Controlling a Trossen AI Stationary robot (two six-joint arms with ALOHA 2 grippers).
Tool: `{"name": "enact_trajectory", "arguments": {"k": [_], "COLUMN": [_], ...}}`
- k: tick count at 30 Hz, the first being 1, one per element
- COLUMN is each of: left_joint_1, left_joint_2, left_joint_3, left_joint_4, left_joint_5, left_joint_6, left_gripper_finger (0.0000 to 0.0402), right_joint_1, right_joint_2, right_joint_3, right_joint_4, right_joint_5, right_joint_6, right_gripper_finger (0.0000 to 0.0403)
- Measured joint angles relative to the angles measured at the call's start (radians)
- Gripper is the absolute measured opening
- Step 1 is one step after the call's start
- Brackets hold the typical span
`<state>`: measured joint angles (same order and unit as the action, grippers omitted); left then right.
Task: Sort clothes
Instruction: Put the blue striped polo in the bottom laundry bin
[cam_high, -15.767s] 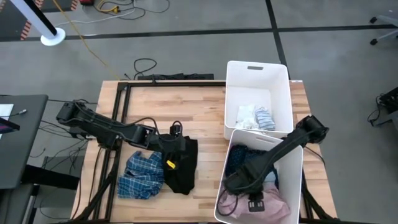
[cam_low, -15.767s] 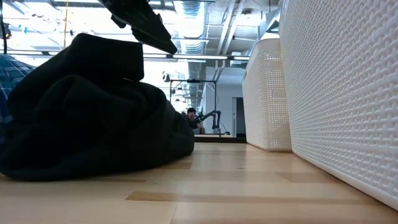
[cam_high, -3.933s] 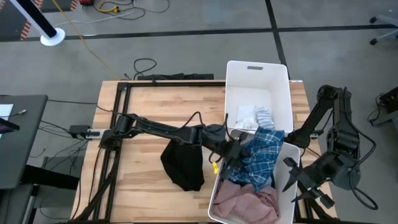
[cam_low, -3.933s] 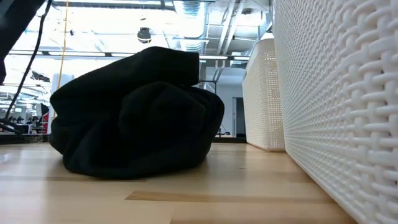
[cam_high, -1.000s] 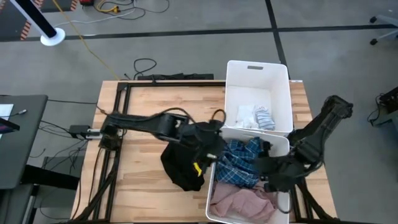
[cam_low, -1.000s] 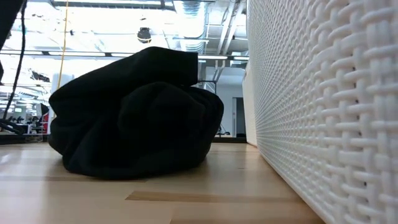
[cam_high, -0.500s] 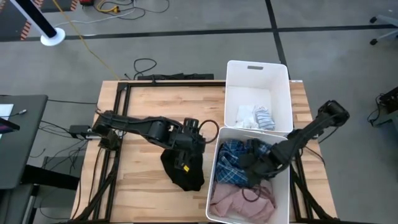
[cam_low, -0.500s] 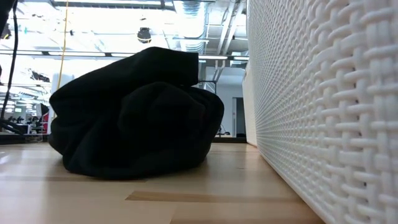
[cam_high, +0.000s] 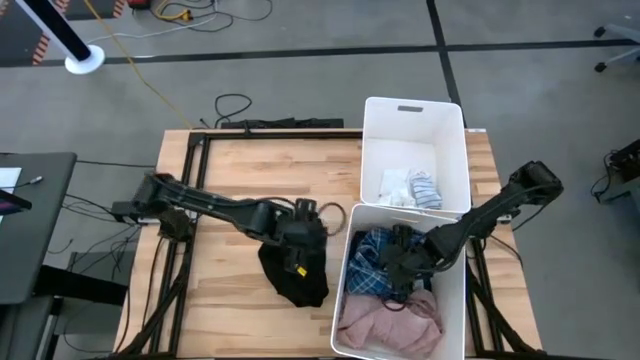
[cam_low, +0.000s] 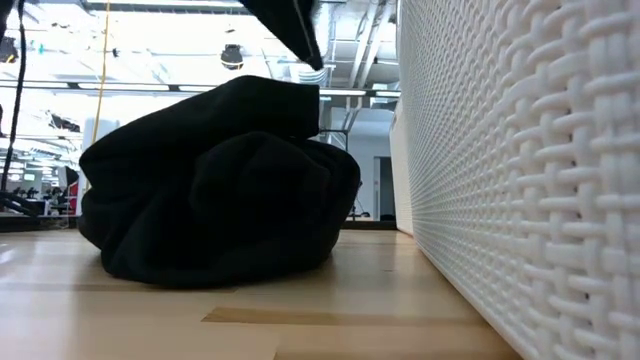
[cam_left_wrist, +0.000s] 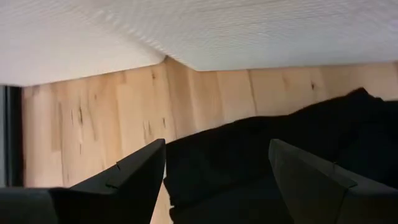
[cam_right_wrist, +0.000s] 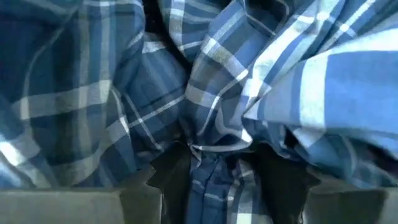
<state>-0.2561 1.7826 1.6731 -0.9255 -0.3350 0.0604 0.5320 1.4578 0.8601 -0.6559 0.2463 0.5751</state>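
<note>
Grey concrete floor, cables trailing — a pale wooden table (cam_high: 230, 170) in the middle.
Two white bins (cam_high: 415, 150); the left gripper (cam_left_wrist: 214, 165), fingers apart, hovers over the black garment (cam_high: 295, 275) on the table; the right gripper (cam_right_wrist: 214, 168) presses its parted fingers into the plaid shirt (cam_high: 370, 262) inside the near bin.
</note>
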Motion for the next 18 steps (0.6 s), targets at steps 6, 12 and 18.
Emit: {"name": "enact_trajectory", "arguments": {"k": [6,12,18], "left_joint_1": [0.02,0.03,-0.028], "left_joint_2": [-0.213,-0.396,-0.427], "left_joint_3": [-0.347,-0.611,-0.716], "left_joint_4": [0.282,0.529,0.525], "left_joint_5": [0.014,0.136,0.173], "left_joint_6": [-0.106,-0.186,-0.148], "left_gripper_finger": [0.0279,0.0279,0.0279], "right_joint_1": [-0.013,-0.032,-0.045], "right_joint_2": [0.001,-0.007,-0.043], "right_joint_3": [-0.022,-0.023,-0.025], "right_joint_4": [0.022,0.04,0.042], "right_joint_5": [-0.011,-0.043,-0.064], "right_joint_6": [-0.003,-0.023,-0.026], "right_gripper_finger": [0.0196,0.0196,0.0196]}}
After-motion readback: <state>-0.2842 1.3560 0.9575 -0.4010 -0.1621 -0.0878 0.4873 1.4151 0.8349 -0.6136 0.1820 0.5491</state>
